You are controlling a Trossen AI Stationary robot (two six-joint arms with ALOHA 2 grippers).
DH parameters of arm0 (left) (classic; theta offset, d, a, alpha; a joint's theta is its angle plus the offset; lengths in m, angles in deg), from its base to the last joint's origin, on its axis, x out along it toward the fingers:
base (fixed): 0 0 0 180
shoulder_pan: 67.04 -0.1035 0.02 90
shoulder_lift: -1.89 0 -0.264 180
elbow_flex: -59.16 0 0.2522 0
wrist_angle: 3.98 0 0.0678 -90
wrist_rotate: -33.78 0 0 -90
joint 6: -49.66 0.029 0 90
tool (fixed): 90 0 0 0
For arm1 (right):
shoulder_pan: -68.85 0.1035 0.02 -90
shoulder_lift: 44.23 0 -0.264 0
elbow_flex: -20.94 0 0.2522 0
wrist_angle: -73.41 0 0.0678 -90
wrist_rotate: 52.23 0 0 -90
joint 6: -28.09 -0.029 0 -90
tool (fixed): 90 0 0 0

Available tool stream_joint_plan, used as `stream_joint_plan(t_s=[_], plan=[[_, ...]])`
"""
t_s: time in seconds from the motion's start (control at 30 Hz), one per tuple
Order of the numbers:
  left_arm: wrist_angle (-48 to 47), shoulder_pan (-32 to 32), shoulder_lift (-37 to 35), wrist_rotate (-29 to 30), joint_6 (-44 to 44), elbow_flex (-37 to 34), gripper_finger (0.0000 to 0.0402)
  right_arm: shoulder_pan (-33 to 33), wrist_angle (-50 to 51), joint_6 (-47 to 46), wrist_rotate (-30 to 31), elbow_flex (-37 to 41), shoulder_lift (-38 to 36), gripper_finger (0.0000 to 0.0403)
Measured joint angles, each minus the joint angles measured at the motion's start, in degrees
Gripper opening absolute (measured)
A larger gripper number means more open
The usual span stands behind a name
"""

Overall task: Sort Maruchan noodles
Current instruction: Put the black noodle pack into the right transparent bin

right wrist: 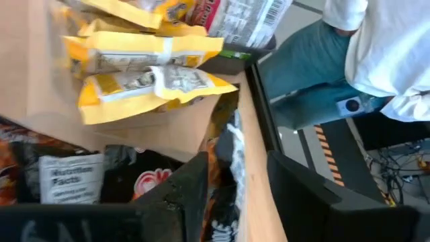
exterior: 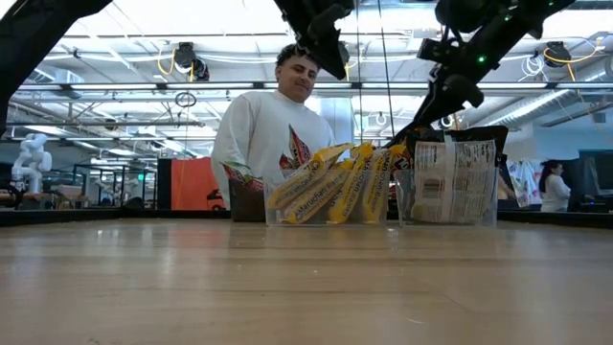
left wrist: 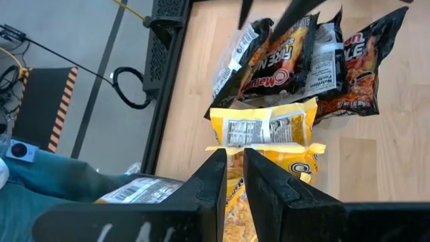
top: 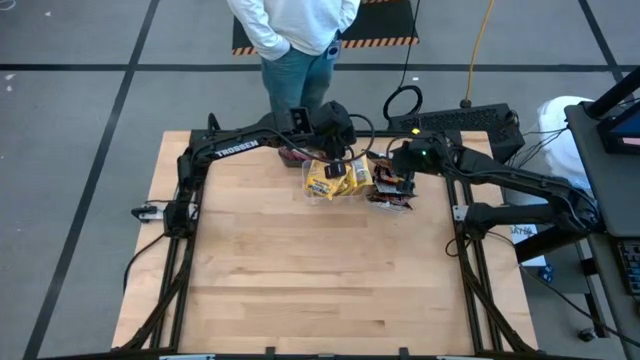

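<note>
Several yellow Maruchan packets (top: pixel 335 178) (exterior: pixel 330 182) stand on edge in a clear tub (exterior: pixel 287 216) near the table's far edge. To their right, dark red-and-black packets (top: pixel 390 188) (exterior: pixel 455 177) stand in a second clear tub (exterior: pixel 484 216). My left gripper (left wrist: pixel 234 161) (exterior: pixel 335 62) hangs above the yellow packets, pointing down at a slant. Only a narrow gap shows between its fingers, with nothing in it. My right gripper (right wrist: pixel 238 168) (top: pixel 398 172) is open just over the dark packets (right wrist: pixel 134 181). I cannot tell whether it touches them.
A person (top: pixel 295 40) stands right behind the table's far edge, close to both tubs. Another packet with a barcode (left wrist: pixel 138 190) lies beside the yellow ones at the far edge. The arms' dark frames run along the table's left and right sides.
</note>
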Motion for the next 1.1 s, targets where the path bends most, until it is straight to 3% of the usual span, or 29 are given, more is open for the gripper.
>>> stream_joint_plan(t_s=[0.17,0.4,0.6,0.77,1.1], plan=[[-0.1,0.0,0.1,0.2,-0.1,0.0,0.0058,-1.2,-1.1,0.6,0.1,0.0,1.2,0.0109],[-0.3,0.0,0.1,0.2,-0.2,0.0,0.0058,-2.0,-1.0,1.7,0.0,0.0,1.7,0.0009],[-0.4,0.0,0.1,0.2,-0.2,0.0,0.0058,-2.0,-1.0,1.9,-0.5,0.0,1.5,0.0001],[-1.1,0.0,0.1,0.2,-0.2,0.0,0.0058,-2.0,-0.8,1.9,-6.0,0.0,-1.0,0.0000],[-3.1,0.0,0.1,0.2,-0.2,0.0,0.0058,-2.0,2.7,0.2,-6.1,0.6,-5.9,0.0000]])
